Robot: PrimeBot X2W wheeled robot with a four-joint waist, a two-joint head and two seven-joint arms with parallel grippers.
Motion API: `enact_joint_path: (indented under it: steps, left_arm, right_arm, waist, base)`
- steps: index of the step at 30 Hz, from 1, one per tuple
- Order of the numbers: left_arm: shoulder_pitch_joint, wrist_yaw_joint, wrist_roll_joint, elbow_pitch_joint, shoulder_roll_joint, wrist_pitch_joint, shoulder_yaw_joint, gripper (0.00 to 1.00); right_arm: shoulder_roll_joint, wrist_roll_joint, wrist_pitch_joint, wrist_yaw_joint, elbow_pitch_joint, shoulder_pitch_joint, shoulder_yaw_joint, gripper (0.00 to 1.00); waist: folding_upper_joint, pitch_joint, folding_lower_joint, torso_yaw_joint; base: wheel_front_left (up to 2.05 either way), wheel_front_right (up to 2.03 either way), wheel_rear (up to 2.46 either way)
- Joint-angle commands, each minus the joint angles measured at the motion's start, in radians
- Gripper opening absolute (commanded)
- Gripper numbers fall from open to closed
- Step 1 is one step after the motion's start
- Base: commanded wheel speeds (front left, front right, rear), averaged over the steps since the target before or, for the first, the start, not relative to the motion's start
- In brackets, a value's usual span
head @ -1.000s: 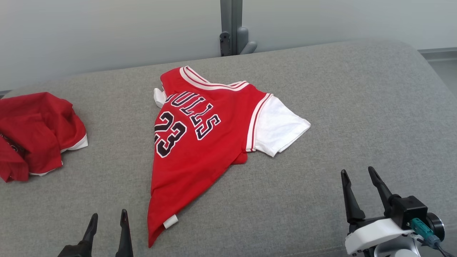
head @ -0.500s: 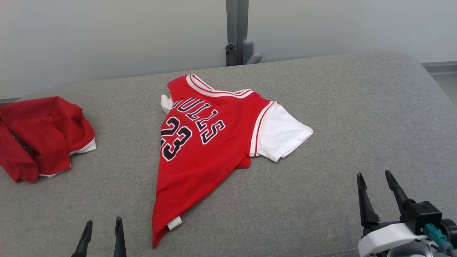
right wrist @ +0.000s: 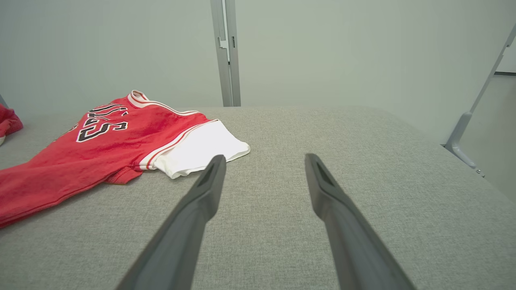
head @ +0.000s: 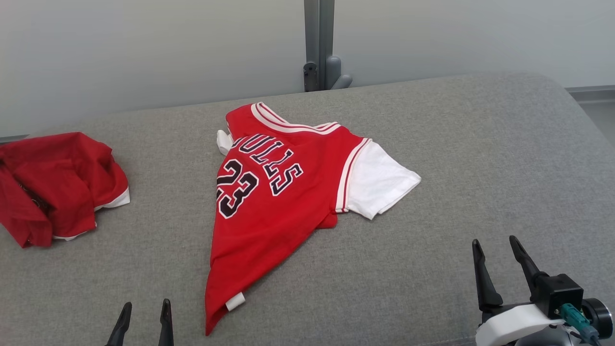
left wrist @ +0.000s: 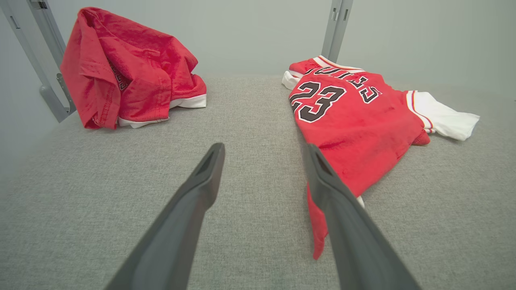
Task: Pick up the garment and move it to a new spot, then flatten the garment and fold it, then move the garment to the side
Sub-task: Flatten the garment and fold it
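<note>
Presently left tool, right tool parted, empty, off jersey.

head view: left gripper cut off below the fingertips by the bottom edge. jersey has one sleeve mostly tucked under, so i can't read its first letter. crumpled red garment clipped at the left edge.

Matt cloth garment, coarse-woven surface
</note>
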Motion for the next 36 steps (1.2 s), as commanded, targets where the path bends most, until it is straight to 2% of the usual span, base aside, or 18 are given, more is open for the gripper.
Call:
enact_joint_path:
  steps: [1, 12, 15, 18, 21, 27, 33, 36]
  left_arm:
    - [-0.011, -0.007, 0.006, 0.006, -0.002, 0.0, 0.004, 1.0]
    - [-0.023, -0.023, -0.001, 0.03, -0.013, 0.0, 0.007, 1.0]
    - [-0.029, -0.024, -0.015, 0.035, -0.017, 0.0, 0.006, 1.0]
    - [-0.04, -0.024, -0.046, 0.067, 0.0, 0.0, -0.044, 1.0]
    - [-0.071, -0.023, -0.09, 0.103, 0.029, 0.031, -0.096, 1.0]
    - [-0.136, -0.023, -0.153, 0.137, 0.047, 0.153, -0.202, 1.0]
    - [-0.167, -0.022, -0.199, 0.148, 0.062, 0.213, -0.256, 1.0]
    - [-0.187, -0.022, -0.212, 0.139, 0.068, 0.227, -0.289, 1.0]
  right_arm:
    - [-0.001, -0.006, -0.003, -0.001, 0.004, -0.001, 0.005, 1.0]
    - [0.001, 0.004, -0.003, -0.001, 0.007, -0.014, 0.031, 1.0]
    - [-0.013, 0.01, -0.003, -0.001, -0.005, -0.061, 0.038, 1.0]
    - [-0.042, 0.024, -0.002, -0.001, 0.052, -0.119, 0.083, 1.0]
    - [-0.08, 0.04, 0.067, -0.001, 0.104, -0.242, 0.133, 1.0]
    - [-0.143, 0.075, 0.223, -0.001, 0.202, -0.448, 0.208, 1.0]
    - [-0.185, 0.127, 0.371, -0.001, 0.303, -0.577, 0.285, 1.0]
    - [-0.214, 0.163, 0.409, -0.001, 0.349, -0.625, 0.334, 1.0]
  waist:
    - [0.0087, -0.002, 0.0, -0.002]
    - [0.0087, -0.004, 0.0, -0.009]
    - [0.0087, 0.003, 0.0, -0.012]
    - [0.0087, 0.017, 0.0, -0.013]
    - [0.0087, 0.05, 0.0, -0.015]
    - [0.0087, 0.112, 0.0, 0.012]
    - [0.0087, 0.168, 0.0, 0.045]
    - [0.0087, 0.199, 0.0, 0.065]
  base:
    - [0.0, 0.0, 0.0]
    - [0.0, 0.0, 0.0]
    - [0.0, 0.0, 0.0]
    - [0.0, 0.0, 0.0]
    - [0.0, 0.0, 0.0]
    - [0.0, 0.0, 0.0]
    - [0.0, 0.0, 0.0]
    - [0.0, 0.0, 0.0]
